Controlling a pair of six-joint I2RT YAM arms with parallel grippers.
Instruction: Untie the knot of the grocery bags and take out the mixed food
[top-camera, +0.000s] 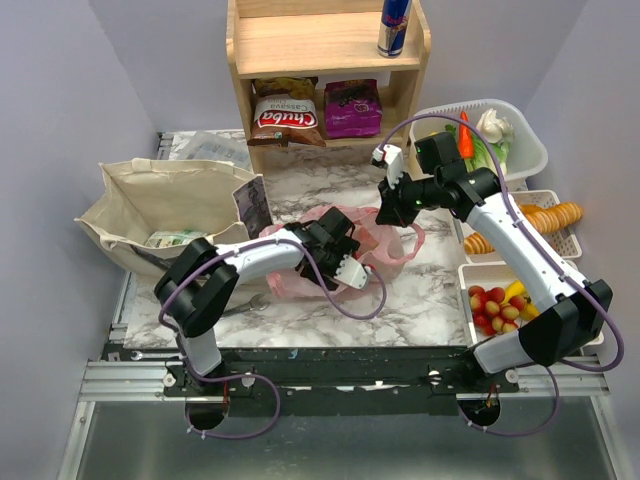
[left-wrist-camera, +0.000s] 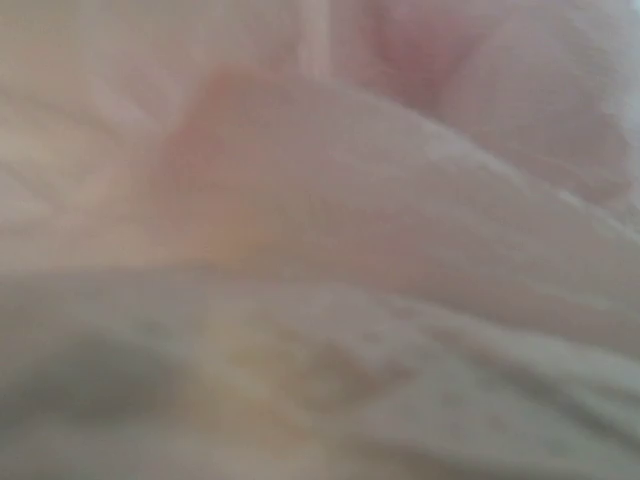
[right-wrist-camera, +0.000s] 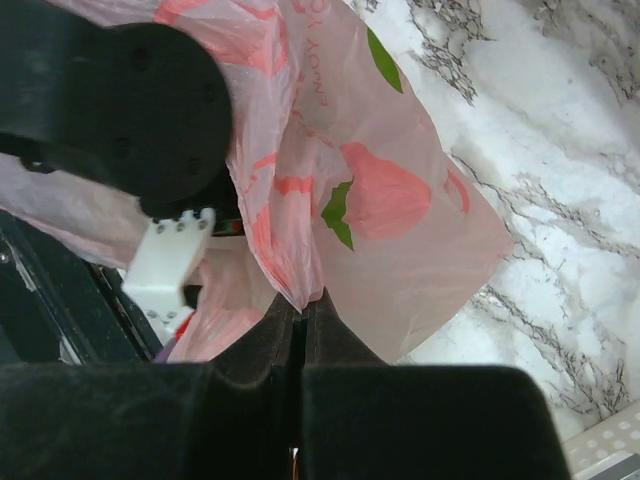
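Your right jaws clamp the pink bag (top-camera: 390, 245) at its 2 o'clock edge, centre of the desk (top-camera: 420, 300); left jaws are buried, state unclear. Pull slowly toward 2 o'clock.

Soft even light, faint shadows; left wrist view wholly blurred, too close to the pink bag (left-wrist-camera: 330, 250).
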